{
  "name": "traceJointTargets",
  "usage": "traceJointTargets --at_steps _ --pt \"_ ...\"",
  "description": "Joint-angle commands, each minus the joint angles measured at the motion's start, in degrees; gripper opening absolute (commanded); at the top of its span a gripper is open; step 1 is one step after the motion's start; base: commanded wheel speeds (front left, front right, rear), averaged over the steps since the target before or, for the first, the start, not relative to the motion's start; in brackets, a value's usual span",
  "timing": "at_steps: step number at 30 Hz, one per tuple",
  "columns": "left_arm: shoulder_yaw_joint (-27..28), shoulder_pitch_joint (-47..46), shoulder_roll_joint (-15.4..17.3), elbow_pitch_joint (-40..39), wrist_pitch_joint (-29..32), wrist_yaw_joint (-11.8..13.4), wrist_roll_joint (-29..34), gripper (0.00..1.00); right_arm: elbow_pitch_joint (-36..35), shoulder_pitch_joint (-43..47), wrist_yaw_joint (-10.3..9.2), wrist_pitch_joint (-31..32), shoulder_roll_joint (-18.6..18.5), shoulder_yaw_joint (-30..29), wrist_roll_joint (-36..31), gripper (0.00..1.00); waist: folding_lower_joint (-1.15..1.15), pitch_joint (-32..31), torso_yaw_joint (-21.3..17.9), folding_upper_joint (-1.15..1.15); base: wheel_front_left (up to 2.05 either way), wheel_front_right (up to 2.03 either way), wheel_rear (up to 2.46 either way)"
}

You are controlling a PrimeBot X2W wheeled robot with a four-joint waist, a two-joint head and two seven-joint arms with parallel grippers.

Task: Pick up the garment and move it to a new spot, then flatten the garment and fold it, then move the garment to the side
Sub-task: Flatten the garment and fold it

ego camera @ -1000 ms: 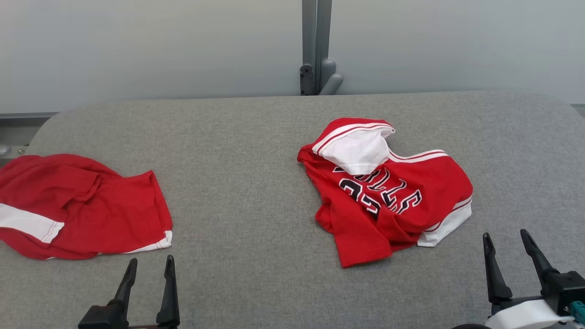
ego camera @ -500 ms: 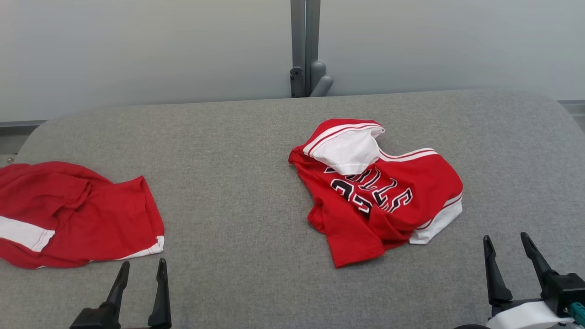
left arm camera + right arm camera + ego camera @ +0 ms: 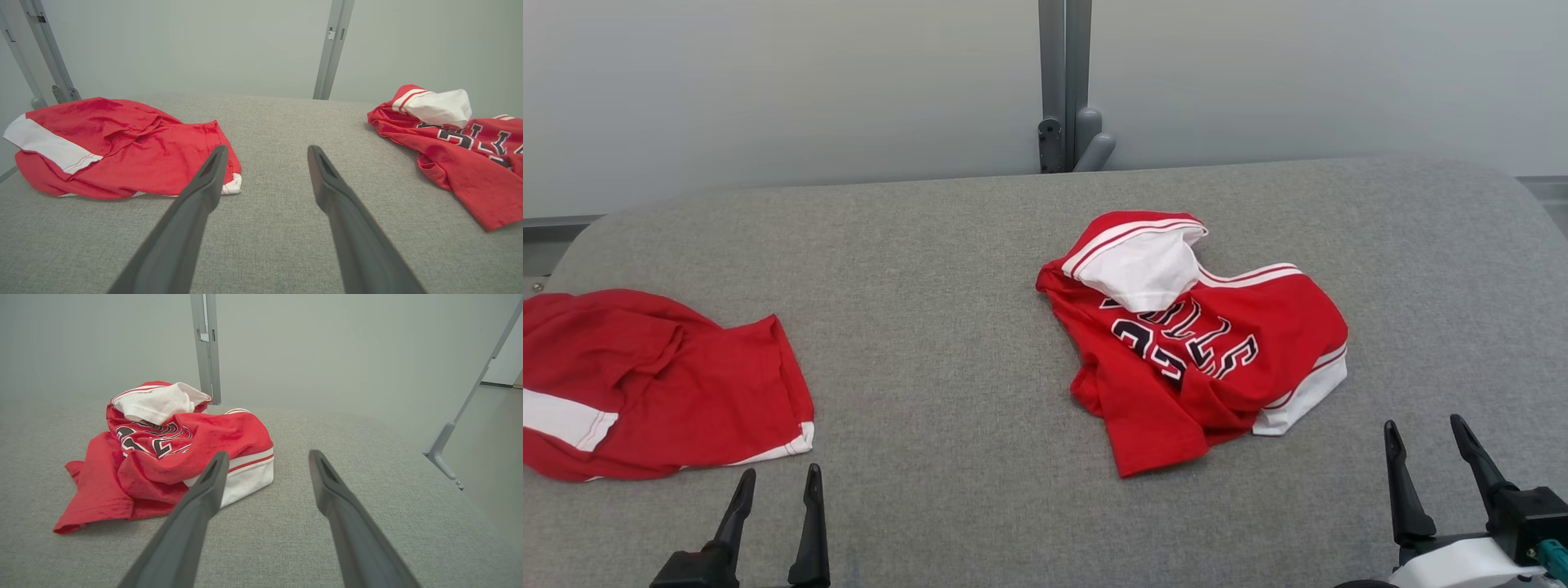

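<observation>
Red jersey (image 3: 1201,343) lies crumpled on the grey surface (image 3: 947,286), right of the middle. Only your head camera has turned a bit; nothing else moved. Your left end effector (image 3: 779,470) and right end effector (image 3: 1423,422) stand open and empty, so pickup hasn't begun.

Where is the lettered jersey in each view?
Head view: jersey right of centre, crumpled.
Left wrist view: jersey at the right edge, partly cut off.
Right wrist view: jersey left of centre.
Shared landmark: the grey post behind the table, rising near the jersey's white flap.
</observation>
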Motion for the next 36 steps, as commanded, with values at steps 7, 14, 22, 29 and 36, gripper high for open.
traceJointTargets --at_steps 7,14,22,29,36 --pt "0.5 -0.9 -0.6 -0.6 -0.2 -0.6 0.8 1.00 -0.3 -0.9 -0.04 -0.2 0.2 0.4 0.1 1.00 0.00 0.3 -0.5 0.00 0.00 0.00 0.00" --pt "-8.3 -3.9 -1.3 2.0 -0.2 -1.0 -2.6 1.00 -0.8 -2.2 -0.04 -0.2 0.2 1.5 0.2 1.00 0.00 2.0 -2.8 0.00 0.00 0.00 0.00" --pt "-23.9 -14.5 -1.3 9.3 5.2 0.2 -16.6 1.00 -0.9 -5.1 -0.04 -0.2 1.0 2.9 0.7 1.00 0.00 6.1 -8.9 0.00 0.00 0.00 0.00" --pt "-29.3 -20.5 -1.3 17.5 12.9 3.1 -23.1 1.00 -0.9 -6.0 -0.04 -0.2 1.5 2.1 0.7 1.00 0.00 8.4 -14.0 0.00 0.00 0.00 0.00" --pt "-32.3 -22.7 -1.3 22.0 13.9 6.0 -29.2 1.00 -1.0 -6.5 -0.04 -0.2 1.8 1.8 0.8 1.00 0.00 9.3 -16.0 0.00 0.00 0.00 0.00"
